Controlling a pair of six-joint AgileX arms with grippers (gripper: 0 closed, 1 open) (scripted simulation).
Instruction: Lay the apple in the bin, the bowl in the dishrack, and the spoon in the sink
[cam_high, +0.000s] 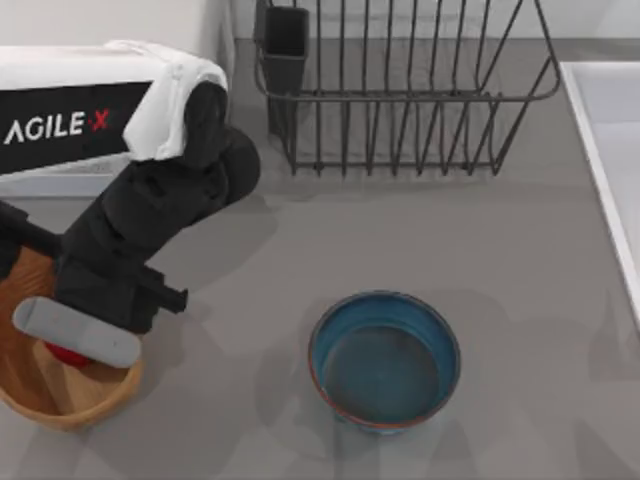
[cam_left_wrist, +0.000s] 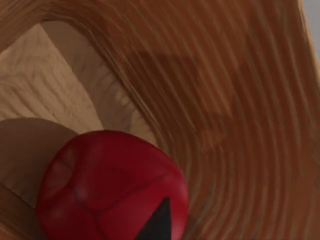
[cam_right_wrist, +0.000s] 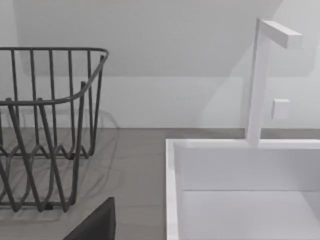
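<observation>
Left gripper (cam_high: 75, 345): I am holding it over the bin (cam_high: 95, 400); finger state not discernible.
Risk: apple (cam_left_wrist: 112, 187) rolling against the bin wall on release.

Bin (cam_high: 70, 405) sits at the table's (cam_high: 250, 260) front-left corner. Apple (cam_high: 66, 354) lies inside the bin, on its floor beside the wall. Left arm (cam_high: 150, 215) reaches from the left edge down over the bin, above the apple. Bowl (cam_high: 384, 360) stands upright near the front edge, about mid-table, well apart from the bin. Dishrack (cam_high: 405, 90) stands at the back edge, behind the bowl; cutlery cup (cam_high: 284, 45) at its back-left corner. Sink (cam_high: 605, 150) runs along the right edge, right of the dishrack.
</observation>
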